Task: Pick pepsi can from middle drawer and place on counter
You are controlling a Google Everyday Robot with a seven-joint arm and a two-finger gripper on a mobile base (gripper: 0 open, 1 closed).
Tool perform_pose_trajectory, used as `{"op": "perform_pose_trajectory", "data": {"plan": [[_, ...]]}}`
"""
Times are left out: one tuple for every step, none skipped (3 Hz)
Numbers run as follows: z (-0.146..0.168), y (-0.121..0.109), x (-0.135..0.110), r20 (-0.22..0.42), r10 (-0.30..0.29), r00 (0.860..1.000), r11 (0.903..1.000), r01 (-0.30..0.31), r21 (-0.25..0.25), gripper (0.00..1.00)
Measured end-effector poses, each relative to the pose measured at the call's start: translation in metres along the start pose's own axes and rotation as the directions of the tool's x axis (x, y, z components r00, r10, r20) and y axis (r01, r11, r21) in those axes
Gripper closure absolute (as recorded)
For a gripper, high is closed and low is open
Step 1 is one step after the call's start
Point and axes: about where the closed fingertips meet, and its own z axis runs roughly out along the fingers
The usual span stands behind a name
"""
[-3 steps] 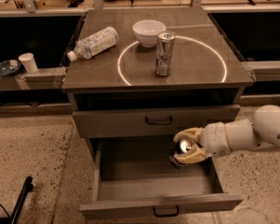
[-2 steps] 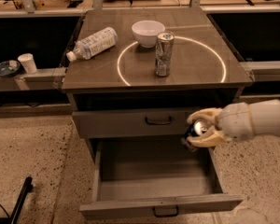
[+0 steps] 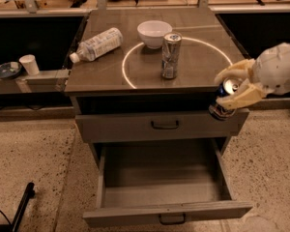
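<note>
**Blue can raised to counter level; placement pending**

Cream-coloured fingers of the gripper [image 3: 230, 90] are clenched on the pepsi can [image 3: 222, 105], one finger above its silver top and one across its side. We read the can as tilted, top toward the camera. The gripper sits at the right front corner of the cabinet, with the can level with the counter edge and not resting on it.

Compared with one second ago, the can has risen. Then it was held low over the open middle drawer [image 3: 169, 211]; now it is beside the closed upper drawer [image 3: 159, 126] and above. We see nothing left inside the middle drawer.

We judge extraction complete and transfer under way. The counter [image 3: 106, 66] carries a slim silver can [image 3: 170, 55] inside the bright ring [image 3: 128, 62], a white bowl [image 3: 154, 33] and a plastic bottle [image 3: 96, 43]. The near right portion appears free. We advise more lift and levelling before release.
</note>
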Motion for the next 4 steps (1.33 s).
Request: {"op": "perform_pose_trajectory", "data": {"plan": [[-0.002,-0.031,-0.002,-0.026,0.116,0.993,0.9885,-0.118,-0.095,1.0],[0.013,-0.078,-0.021,-0.004,0.228,0.974,0.9654,-0.227,-0.13,1.0],[-0.001,-0.123,-0.048,0.044,0.262,0.964,0.9642,-0.259,-0.056,1.0],[-0.036,-0.164,-0.06,0.087,0.266,0.96,0.9573,-0.274,0.093,1.0]]}}
